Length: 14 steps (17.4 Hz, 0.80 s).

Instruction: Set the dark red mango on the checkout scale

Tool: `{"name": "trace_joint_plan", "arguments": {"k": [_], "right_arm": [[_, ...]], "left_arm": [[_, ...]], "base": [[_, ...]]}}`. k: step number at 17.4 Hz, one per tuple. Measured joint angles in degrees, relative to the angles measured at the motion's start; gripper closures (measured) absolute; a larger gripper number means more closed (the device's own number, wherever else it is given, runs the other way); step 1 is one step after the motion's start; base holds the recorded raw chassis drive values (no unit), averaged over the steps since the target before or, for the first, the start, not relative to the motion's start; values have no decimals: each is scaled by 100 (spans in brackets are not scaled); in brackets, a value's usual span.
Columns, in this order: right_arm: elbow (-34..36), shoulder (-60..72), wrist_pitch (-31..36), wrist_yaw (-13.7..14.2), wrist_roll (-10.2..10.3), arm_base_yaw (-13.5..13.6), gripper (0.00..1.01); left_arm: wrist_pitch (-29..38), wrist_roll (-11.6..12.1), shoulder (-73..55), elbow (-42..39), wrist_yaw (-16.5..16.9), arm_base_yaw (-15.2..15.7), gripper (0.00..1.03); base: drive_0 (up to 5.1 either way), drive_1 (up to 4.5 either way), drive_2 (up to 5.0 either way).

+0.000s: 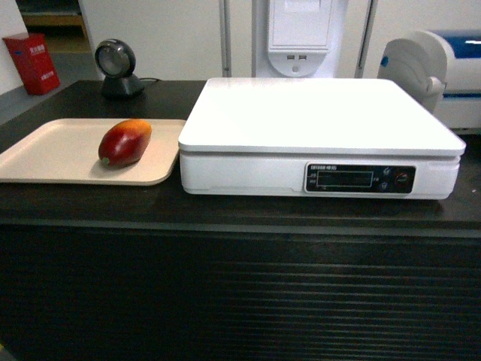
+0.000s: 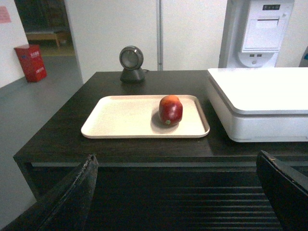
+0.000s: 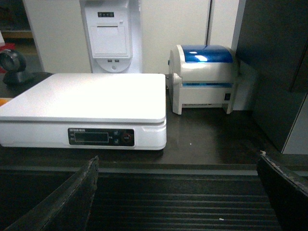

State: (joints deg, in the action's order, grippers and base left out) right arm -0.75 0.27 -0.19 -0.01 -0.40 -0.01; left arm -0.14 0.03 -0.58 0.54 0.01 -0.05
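The dark red mango point(image 1: 124, 142) point(image 2: 170, 109) lies on a beige tray point(image 1: 45, 154) point(image 2: 125, 118) at the left of the checkout counter point(image 1: 240, 286). Beside it stands the white scale point(image 1: 319, 120) point(image 2: 260, 96) point(image 3: 86, 96), its top plate bare. My left gripper point(image 2: 178, 161) is open, held low in front of the counter's ribbed panel, well short of the mango. My right gripper point(image 3: 178, 161) is also open and empty, in front of the panel below the scale's right end. Neither gripper shows in the head view.
A round black scanner point(image 1: 116, 68) point(image 2: 131, 64) stands behind the tray. A white and blue printer point(image 3: 202, 79) point(image 1: 443, 68) sits right of the scale. A white kiosk point(image 1: 299, 34) stands behind the counter, a red box point(image 1: 31, 62) on the floor at far left.
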Motion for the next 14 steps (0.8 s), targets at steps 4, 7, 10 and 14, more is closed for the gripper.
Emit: {"name": "trace_joint_plan", "arguments": {"k": [4, 7, 10, 14], "right_arm": [[0, 0, -4, 0, -2, 0, 3], [0, 0, -2, 0, -4, 0, 3], [0, 0, -2, 0, -4, 0, 3], [0, 0, -2, 0, -4, 0, 3]], "left_arm": [[-4, 0, 0, 2, -2, 0, 5], [-4, 0, 0, 2, -4, 0, 5], [-4, 0, 0, 2, -4, 0, 5], [-4, 0, 0, 2, -4, 0, 5]], "base": [[0, 0, 0], [0, 0, 0], [0, 0, 0], [0, 0, 0]]}}
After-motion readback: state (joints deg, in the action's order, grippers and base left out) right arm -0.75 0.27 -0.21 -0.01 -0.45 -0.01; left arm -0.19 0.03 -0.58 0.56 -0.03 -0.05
